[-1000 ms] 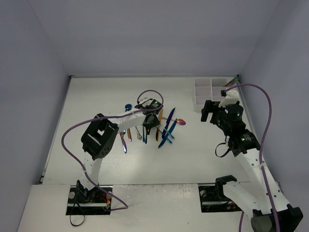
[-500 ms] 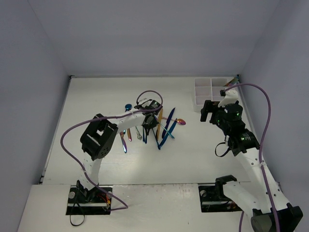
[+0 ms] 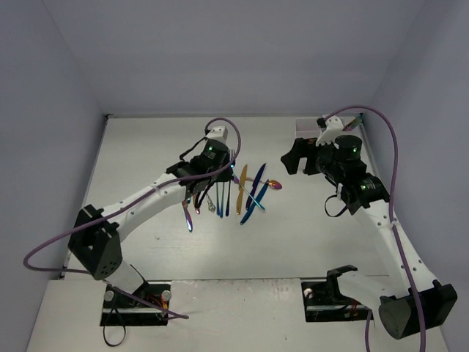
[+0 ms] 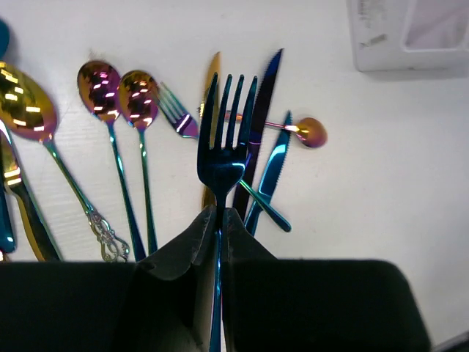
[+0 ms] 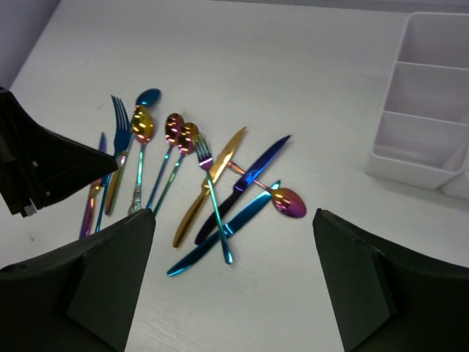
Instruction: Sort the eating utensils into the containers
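My left gripper (image 4: 218,216) is shut on the handle of a blue fork (image 4: 223,139) and holds it above the pile, tines pointing away. In the top view this gripper (image 3: 220,165) is over the left part of the utensils (image 3: 245,192). Spoons (image 4: 110,95), knives (image 4: 267,176) and a small fork lie on the table below. My right gripper (image 5: 233,220) is open wide and empty, above and right of the pile (image 5: 220,183). In the top view it (image 3: 299,160) hovers in front of the white organizer tray (image 3: 306,123), hiding most of it. The tray also shows in the right wrist view (image 5: 429,110) and the left wrist view (image 4: 399,44).
White walls enclose the table on the left, back and right. A purple cable loops over each arm. A lone pink-gold spoon (image 3: 273,185) lies at the right edge of the pile.
My left gripper has risen from the pile with the blue fork in it, and the arm has stretched out. My right gripper has swung left and back, in front of the tray.
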